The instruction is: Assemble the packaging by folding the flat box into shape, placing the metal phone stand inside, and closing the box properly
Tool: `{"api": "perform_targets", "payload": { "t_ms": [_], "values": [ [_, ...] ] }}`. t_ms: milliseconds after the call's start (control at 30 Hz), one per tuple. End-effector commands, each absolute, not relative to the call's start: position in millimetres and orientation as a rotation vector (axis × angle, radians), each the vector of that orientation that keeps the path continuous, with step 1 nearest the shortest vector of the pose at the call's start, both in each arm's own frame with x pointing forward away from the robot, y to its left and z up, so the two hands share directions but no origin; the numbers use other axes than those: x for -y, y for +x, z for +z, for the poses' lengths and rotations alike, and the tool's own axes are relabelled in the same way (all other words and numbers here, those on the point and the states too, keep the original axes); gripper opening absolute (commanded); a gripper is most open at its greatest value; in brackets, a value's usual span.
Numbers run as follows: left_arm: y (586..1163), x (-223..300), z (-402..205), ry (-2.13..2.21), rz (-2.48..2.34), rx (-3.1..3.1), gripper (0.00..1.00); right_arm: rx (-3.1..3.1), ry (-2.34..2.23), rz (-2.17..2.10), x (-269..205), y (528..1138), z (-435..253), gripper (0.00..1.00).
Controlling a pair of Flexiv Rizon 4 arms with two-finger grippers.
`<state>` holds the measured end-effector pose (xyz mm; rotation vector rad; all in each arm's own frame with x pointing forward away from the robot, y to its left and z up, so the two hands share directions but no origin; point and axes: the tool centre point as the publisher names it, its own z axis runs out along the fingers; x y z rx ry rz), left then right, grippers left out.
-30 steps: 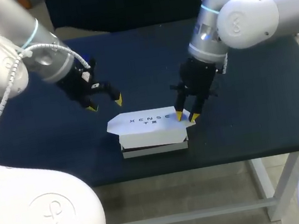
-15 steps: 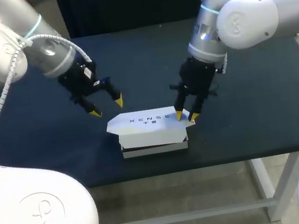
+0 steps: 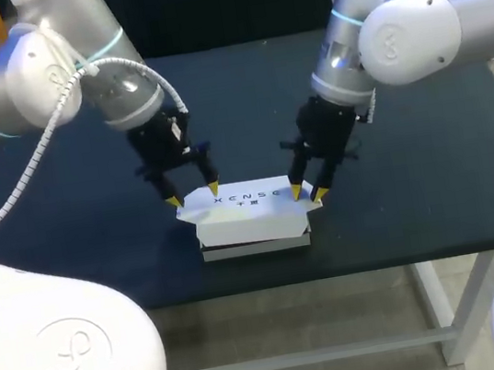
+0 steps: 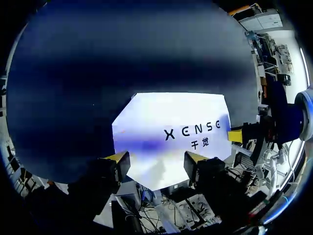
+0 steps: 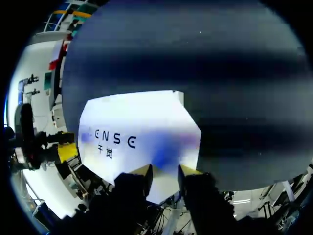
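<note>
The white box (image 3: 250,217) stands near the table's front edge, its printed lid lying over the top. My left gripper (image 3: 193,194) hangs over the lid's left end, open, one fingertip on either side of that end's corner. My right gripper (image 3: 308,193) is at the lid's right end, its fingers a small gap apart with their tips at the lid's edge. In the left wrist view the box (image 4: 171,132) lies just ahead of the open left gripper (image 4: 156,160). In the right wrist view the box (image 5: 142,127) tapers to a point between the fingers of my right gripper (image 5: 165,172). No phone stand is visible.
The dark blue table (image 3: 412,170) spreads to both sides of the box and behind it. The box sits close to the front edge. Both arms lean in over the middle of the table, one from each side.
My left arm has swung right and down from the open table to the lid's left end, and its fingers have narrowed somewhat. The right gripper and the box have stayed in place.
</note>
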<state>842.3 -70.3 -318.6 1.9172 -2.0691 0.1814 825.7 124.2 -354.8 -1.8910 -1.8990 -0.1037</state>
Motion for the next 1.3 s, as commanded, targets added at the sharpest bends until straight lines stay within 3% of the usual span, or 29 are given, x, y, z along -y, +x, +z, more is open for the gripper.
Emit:
{"api": "perform_targets", "payload": {
  "t_ms": [33,233,1067,1300],
  "values": [
    [839,72,-322,1.941,0.150,2.074,0.67,1.902,-1.901,-0.110,-125,824,-356,0.38],
    [835,71,-328,1.969,0.150,2.078,0.56,1.903,-1.905,-0.116,-125,823,-358,0.38],
    [822,70,-349,2.018,0.199,2.138,0.55,1.855,-1.996,-0.182,-127,824,-368,0.38],
    [822,72,-351,2.037,0.217,2.149,0.50,1.840,-2.026,-0.219,-125,822,-369,0.38]
  ]
}}
